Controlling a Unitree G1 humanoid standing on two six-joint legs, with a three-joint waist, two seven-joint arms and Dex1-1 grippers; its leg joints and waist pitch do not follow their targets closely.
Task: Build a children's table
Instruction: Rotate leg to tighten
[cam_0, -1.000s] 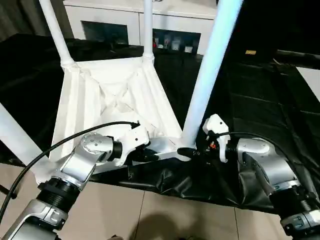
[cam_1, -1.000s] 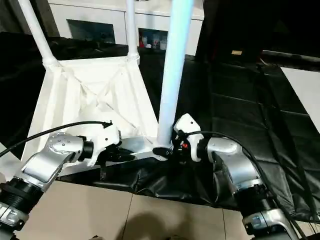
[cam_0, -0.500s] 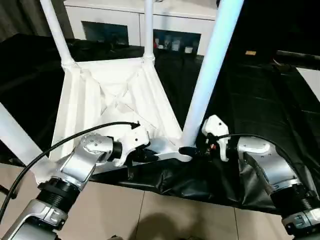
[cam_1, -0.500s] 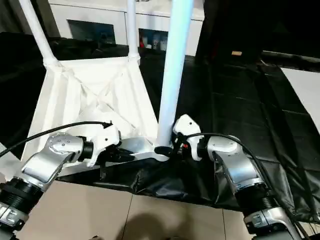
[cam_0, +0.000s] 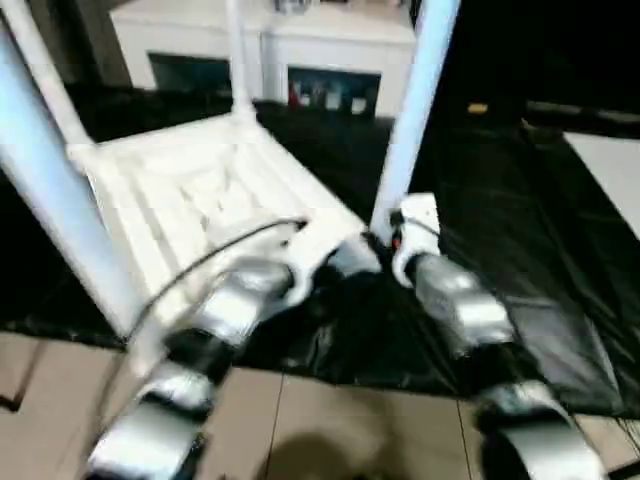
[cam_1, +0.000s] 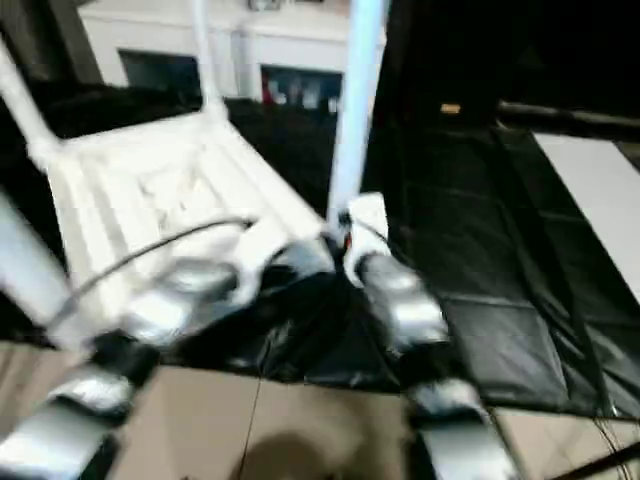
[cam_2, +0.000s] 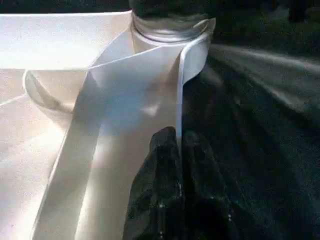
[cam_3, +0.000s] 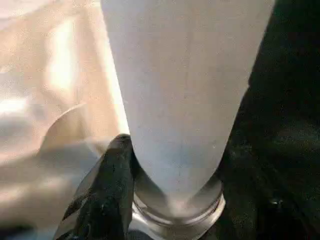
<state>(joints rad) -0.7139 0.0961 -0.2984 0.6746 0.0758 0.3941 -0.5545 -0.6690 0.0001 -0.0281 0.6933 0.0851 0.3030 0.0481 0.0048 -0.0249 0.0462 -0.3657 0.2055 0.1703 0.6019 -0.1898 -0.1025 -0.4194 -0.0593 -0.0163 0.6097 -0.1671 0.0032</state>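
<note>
The children's table lies upside down, its white ribbed top on a black sheet. Legs stand up out of its corner sockets. The near right leg rises beside both arms. My left gripper is shut on the thin rim of the top, just short of that corner's round socket. My right gripper is at the foot of the same leg, which stands in its socket close in front of the wrist. The head views are smeared by motion.
A near left leg and two far legs stand up from the top. A white cabinet with glass doors lies behind. The black sheet spreads to the right, with tiled floor in front.
The whole picture has swung and blurred, so the camera has moved. Both grippers stay at the near right corner; the right one sits closer against the foot of the leg.
</note>
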